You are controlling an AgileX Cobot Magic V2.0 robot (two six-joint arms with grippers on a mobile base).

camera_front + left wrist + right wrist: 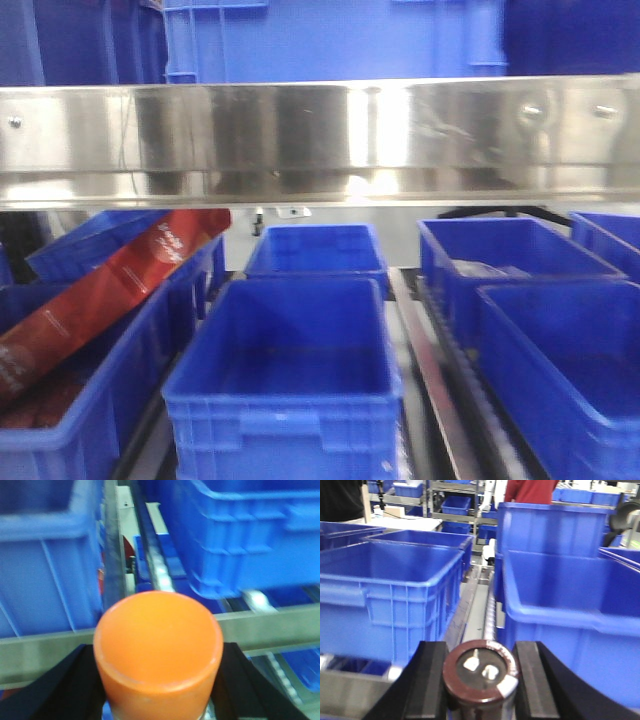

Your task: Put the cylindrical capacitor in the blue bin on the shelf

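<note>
Evidently the right gripper [481, 682] pinches the capacitor [480, 670] upright, terminals up, just short of the blue bins [390, 582], likely to clear a rim; the left gripper [157, 692] clamps an orange cylinder [157, 640].

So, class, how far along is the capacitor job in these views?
Done: the cylindrical capacitor is picked up, clamped in the right gripper. In hand: it is held at the shelf front, facing a blue bin. Left: lift it over the rim and release; no capacitor shows in any bin. The left gripper holds an orange cylinder.
</note>
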